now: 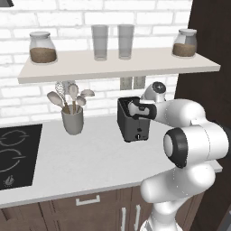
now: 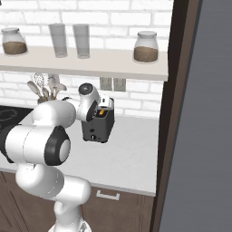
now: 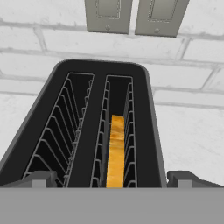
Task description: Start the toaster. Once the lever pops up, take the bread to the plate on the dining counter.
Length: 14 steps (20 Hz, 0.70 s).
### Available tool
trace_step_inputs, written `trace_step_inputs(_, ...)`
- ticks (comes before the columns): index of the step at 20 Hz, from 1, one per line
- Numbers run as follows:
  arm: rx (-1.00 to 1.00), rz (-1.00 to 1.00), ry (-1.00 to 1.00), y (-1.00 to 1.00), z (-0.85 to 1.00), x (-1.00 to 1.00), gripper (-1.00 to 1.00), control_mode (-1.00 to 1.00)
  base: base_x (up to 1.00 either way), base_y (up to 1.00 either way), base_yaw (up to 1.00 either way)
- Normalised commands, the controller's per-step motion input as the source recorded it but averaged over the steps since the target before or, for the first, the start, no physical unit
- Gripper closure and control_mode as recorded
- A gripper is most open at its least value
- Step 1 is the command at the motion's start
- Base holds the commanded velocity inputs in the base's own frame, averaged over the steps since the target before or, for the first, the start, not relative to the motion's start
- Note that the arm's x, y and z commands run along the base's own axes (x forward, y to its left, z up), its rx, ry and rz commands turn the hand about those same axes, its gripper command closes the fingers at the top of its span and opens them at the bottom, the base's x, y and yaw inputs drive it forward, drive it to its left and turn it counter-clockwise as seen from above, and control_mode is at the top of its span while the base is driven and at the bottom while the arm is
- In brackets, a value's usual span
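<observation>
The dark toaster (image 1: 134, 127) (image 2: 96, 128) stands on the countertop against the white brick wall. From above in the hand view, the toaster (image 3: 87, 127) has two slots, and the golden bread (image 3: 116, 153) sits low in the right one. A sliver of bread (image 2: 103, 111) also peeks out in the right base view. My gripper (image 3: 113, 179) (image 1: 136, 108) hovers just above the toaster's top, open, its fingertips (image 3: 40, 178) spread wider than both slots. The plate and the dining counter are out of view.
A grey utensil cup (image 1: 72, 121) stands left of the toaster, with a black cooktop (image 1: 16, 155) further left. A shelf (image 1: 117, 65) with jars and glasses overhangs the counter. Wall outlets (image 3: 133, 15) sit behind the toaster. A tall dark panel (image 2: 181, 113) bounds the right.
</observation>
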Motion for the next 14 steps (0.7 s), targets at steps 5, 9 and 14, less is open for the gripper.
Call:
trace_step_inputs(5,0.0,0.0,0.0,0.0,0.0,0.0,-1.0,-1.0,0.0,0.0,0.0)
trace_step_inputs(9,0.0,0.0,0.0,0.0,0.0,0.0,-1.0,-1.0,0.0,0.0,0.0)
trace_step_inputs(14,0.0,0.0,0.0,0.0,0.0,0.0,-1.0,-1.0,0.0,0.0,0.0)
